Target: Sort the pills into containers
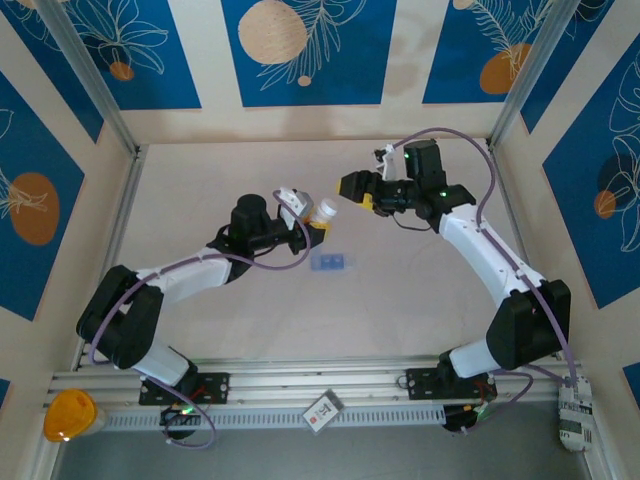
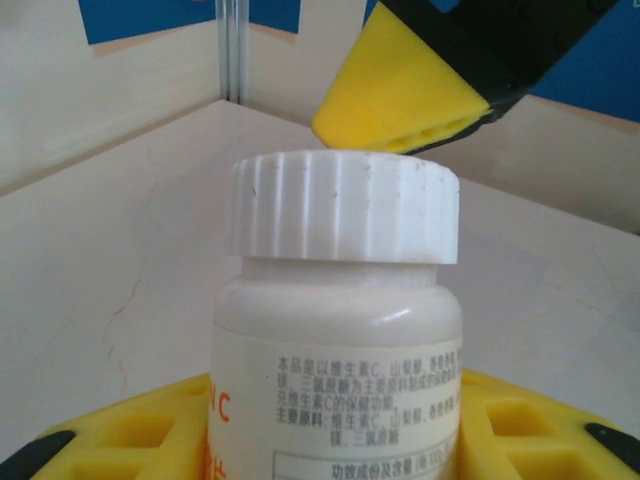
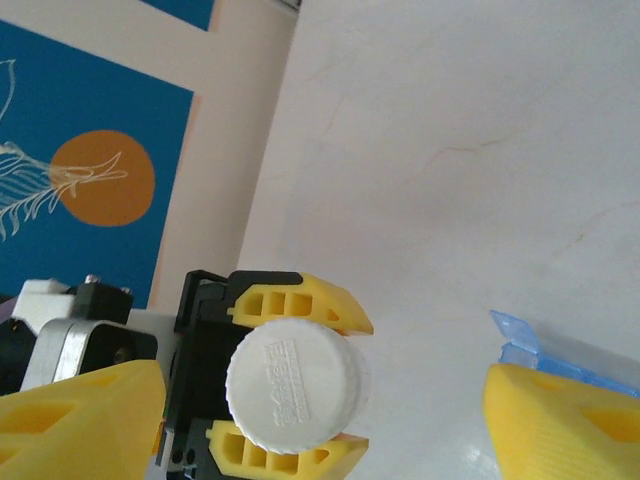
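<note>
Nearest the left wrist camera stood a white plastic pill bottle with a printed label, clamped upright low on its body by the left claw, whose yellow fingers pressed on either flank. Its ribbed white screw cap was still on. Just beyond the cap's top edge hung one yellow pad of the right claw; whether it touched the cap could not be told there.

In the right wrist view the same cap faced the lens, and that claw's own fingers stood wide apart at the two lower corners, holding nothing. A corner of the translucent blue plastic pill box showed behind the right-hand one.

From above, the pill box lay flat on the pale table between the arms, just on the near side of the bottle, and a small gap separated the right claw from the cap.

The step in hand looked like uncapping, with no sorting begun. The next move would call for centring the parted jaws on the cap, closing squarely on its ribs and twisting, while the left grip resisted the turn.
</note>
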